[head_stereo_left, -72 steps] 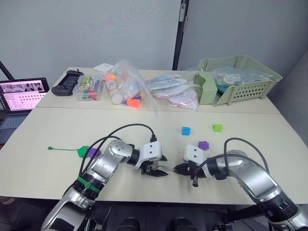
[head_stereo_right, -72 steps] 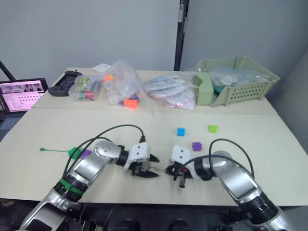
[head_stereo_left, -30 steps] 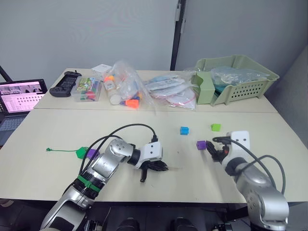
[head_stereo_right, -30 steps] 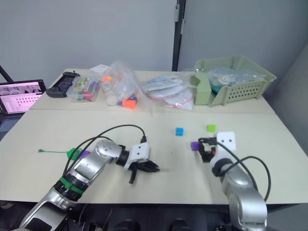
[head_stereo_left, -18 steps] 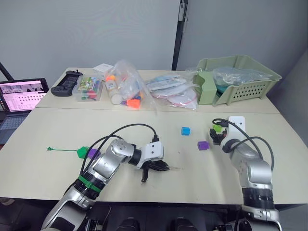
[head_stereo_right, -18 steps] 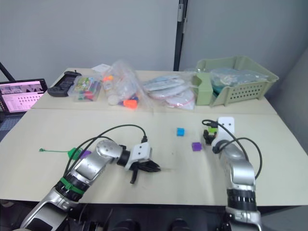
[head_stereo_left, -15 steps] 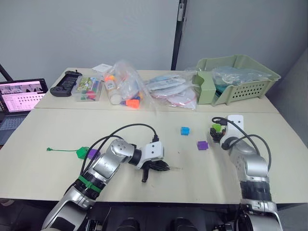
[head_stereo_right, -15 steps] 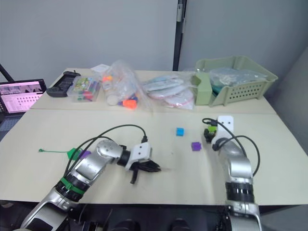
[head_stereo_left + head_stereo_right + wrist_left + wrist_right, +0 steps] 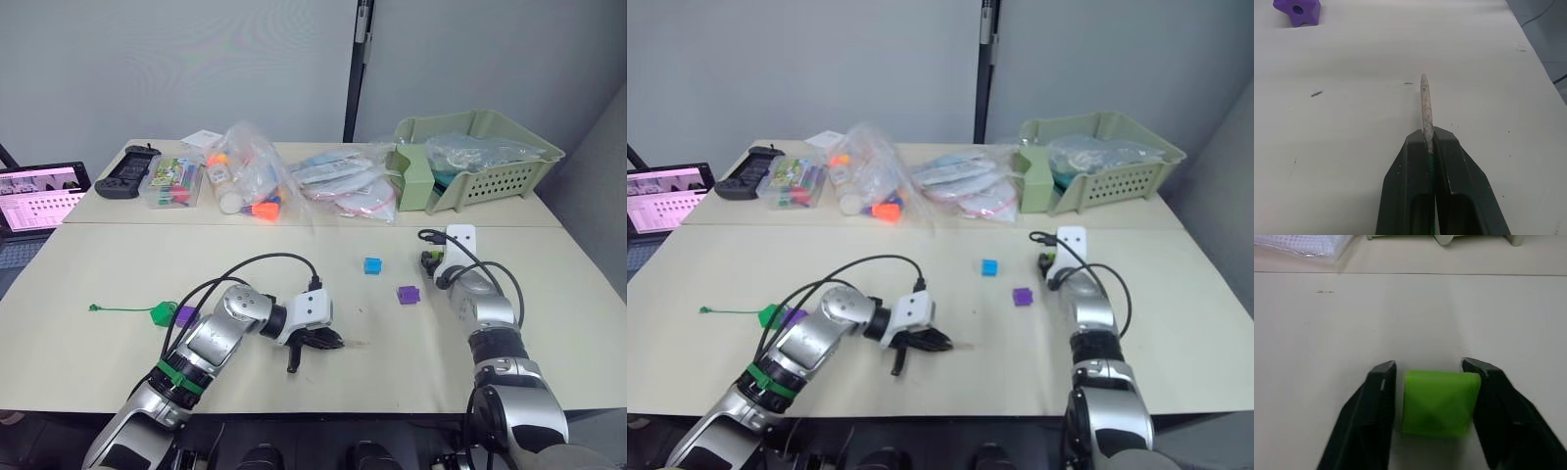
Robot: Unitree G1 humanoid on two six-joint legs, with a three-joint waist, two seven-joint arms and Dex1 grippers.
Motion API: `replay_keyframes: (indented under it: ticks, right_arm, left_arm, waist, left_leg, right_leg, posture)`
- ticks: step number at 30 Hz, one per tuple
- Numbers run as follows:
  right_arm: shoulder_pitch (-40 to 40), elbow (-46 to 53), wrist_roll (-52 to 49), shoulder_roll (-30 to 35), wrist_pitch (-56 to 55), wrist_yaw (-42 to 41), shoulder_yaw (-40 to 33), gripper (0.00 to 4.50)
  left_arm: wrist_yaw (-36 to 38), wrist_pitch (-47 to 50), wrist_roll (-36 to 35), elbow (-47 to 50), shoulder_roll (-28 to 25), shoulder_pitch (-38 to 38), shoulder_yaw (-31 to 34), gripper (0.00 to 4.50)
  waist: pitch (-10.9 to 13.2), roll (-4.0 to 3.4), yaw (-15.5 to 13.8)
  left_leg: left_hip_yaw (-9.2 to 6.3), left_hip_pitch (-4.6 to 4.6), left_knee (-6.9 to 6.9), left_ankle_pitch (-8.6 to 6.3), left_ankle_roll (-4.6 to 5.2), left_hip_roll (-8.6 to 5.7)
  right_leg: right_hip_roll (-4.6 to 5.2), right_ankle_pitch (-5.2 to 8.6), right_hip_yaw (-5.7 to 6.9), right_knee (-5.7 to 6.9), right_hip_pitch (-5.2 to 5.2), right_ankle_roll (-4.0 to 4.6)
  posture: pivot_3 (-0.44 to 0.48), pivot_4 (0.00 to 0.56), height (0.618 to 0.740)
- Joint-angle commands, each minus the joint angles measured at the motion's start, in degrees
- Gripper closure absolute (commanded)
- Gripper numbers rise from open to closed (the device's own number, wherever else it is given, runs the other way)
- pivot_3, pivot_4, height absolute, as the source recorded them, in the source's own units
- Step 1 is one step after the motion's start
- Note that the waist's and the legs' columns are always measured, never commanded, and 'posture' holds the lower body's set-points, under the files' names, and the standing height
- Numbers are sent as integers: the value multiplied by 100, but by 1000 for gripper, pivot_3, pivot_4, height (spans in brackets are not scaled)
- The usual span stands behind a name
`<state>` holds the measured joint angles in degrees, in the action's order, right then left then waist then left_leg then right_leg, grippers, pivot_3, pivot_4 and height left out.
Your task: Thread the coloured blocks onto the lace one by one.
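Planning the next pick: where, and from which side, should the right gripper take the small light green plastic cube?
Probably its two flat side faces, approached low along the table: the small light green plastic cube sits square inside the open right gripper, a face towards each finger.

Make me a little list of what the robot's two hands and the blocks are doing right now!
left gripper: shut on the thin green lace, stiff pale tip sticking out
right gripper: open, fingers either side of the light green plastic block, gaps visible
blue cube block: loose on the beige table
purple block: loose, near the blue one
far end of lace: darker green block and purple block
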<state>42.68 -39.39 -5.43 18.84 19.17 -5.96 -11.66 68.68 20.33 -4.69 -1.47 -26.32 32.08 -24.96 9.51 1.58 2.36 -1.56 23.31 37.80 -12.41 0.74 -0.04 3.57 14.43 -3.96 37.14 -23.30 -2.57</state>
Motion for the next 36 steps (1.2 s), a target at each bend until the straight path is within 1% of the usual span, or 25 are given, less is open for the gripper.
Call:
replay_keyframes:
  ticks: [1, 3, 8, 12, 14, 16, 18, 21, 23, 25, 28, 30, 33, 36]
  right_arm:
    - [-74, 371, -100, -5, 58, 77, -105, 3320]
    - [-214, 820, -176, -54, 177, 132, -147, 3320]
    - [-720, 2400, -320, -196, 791, 360, -263, 3320]
    - [-1423, 4499, -404, -370, 1731, 661, -232, 3320]
    - [-1676, 5214, -417, -492, 2160, 757, -183, 3320]
    - [-1810, 5634, -394, -569, 2452, 818, -137, 3320]
    - [-2017, 6209, -383, -679, 2758, 895, -3, 3320]
    - [-2663, 7644, -367, -937, 3385, 1096, 391, 3320]
    - [-2995, 8386, -329, -1026, 3748, 1195, 626, 3320]
    - [-3212, 8917, -314, -1140, 4073, 1293, 820, 3320]
    - [-3547, 9597, -378, -1374, 4618, 1438, 1306, 3320]
    - [-3764, 9783, -421, -1506, 4852, 1474, 1583, 3320]
    - [-4084, 9756, -409, -1663, 4872, 1499, 1826, 3320]
    - [-4273, 9357, -331, -1672, 4566, 1452, 1962, 3320]
  left_arm:
    - [-15, 42, -95, 208, -24, 2, 86, 4500]
    - [-17, 50, -99, 212, -31, -2, 85, 4500]
    - [-10, 65, -108, 216, -38, -6, 87, 4500]
    - [10, 66, -118, 195, -39, -3, 85, 4500]
    - [18, 64, -121, 190, -37, -3, 78, 4500]
    - [25, 61, -125, 191, -43, -6, 79, 4500]
    - [39, 58, -130, 187, -52, -10, 85, 4500]
    - [55, 48, -130, 168, -65, -14, 90, 4500]
    - [69, 42, -135, 163, -84, -22, 100, 4500]
    - [83, 34, -140, 151, -102, -25, 111, 4500]
    - [115, 13, -146, 115, -132, -19, 125, 4500]
    - [140, -5, -150, 89, -153, -7, 134, 4500]
    - [173, -7, -159, 85, -189, 4, 157, 4500]
    - [270, 27, -222, 246, -384, -31, 239, 4500]
  waist:
    - [0, 0, -1]
    - [0, -1, 2]
    - [0, -3, 7]
    - [-1, -7, -8]
    - [-1, -7, -9]
    - [-1, -7, -4]
    - [-1, -7, -3]
    - [-2, -8, -6]
    - [-2, -9, -7]
    - [-2, -10, -8]
    - [-3, -10, -19]
    - [-3, -10, -10]
    - [-3, -10, -12]
    - [-3, -10, -5]
  left_leg:
    - [-1, 0, 0, 0, 0, 0]
    - [-4, 0, 0, 0, 0, 0]
    - [-17, 3, -2, 0, 0, 1]
    - [-21, 5, -2, 0, 0, 2]
    - [-25, 9, -3, 0, 0, 2]
    - [-21, 8, -2, 0, 0, 0]
    - [-17, 6, -2, 0, 0, 2]
    - [-18, 7, -3, 0, 0, 4]
    - [-20, 17, -4, 0, 0, 4]
    - [-19, 26, -2, 0, 0, 2]
    - [-18, 28, 3, 0, 0, 3]
    - [-17, 25, 3, 0, 0, 6]
    - [-14, 25, 3, 0, 0, 7]
    - [-12, 26, 3, 0, 0, 7]
  right_leg:
    - [0, 0, 0, 0, 0, 0]
    - [0, 0, 0, 0, 0, 0]
    - [0, 0, -2, 2, -6, 0]
    - [0, 0, -1, 5, -9, 0]
    - [1, 0, 0, 6, -11, -1]
    - [1, 0, -2, 3, -11, -1]
    - [1, 1, -2, 0, -11, -1]
    - [-3, 1, 0, 3, -13, -1]
    - [-4, 1, 1, 3, -23, -1]
    - [-2, 1, -1, 1, -30, -1]
    - [-1, 2, 0, -1, -31, -2]
    - [-3, 2, 1, -2, -31, -2]
    - [-3, 2, 0, -4, -31, -2]
    - [-3, 3, -1, -6, -32, -2]
  posture:
    - [0, 150, 740]
    - [0, 150, 740]
    - [0, 150, 740]
    - [0, 150, 740]
    - [0, 150, 740]
    - [0, 150, 740]
    - [0, 150, 740]
    - [0, 150, 740]
    - [0, 150, 740]
    - [0, 150, 740]
    - [0, 150, 740]
    - [0, 150, 740]
    - [0, 150, 740]
    - [0, 150, 740]
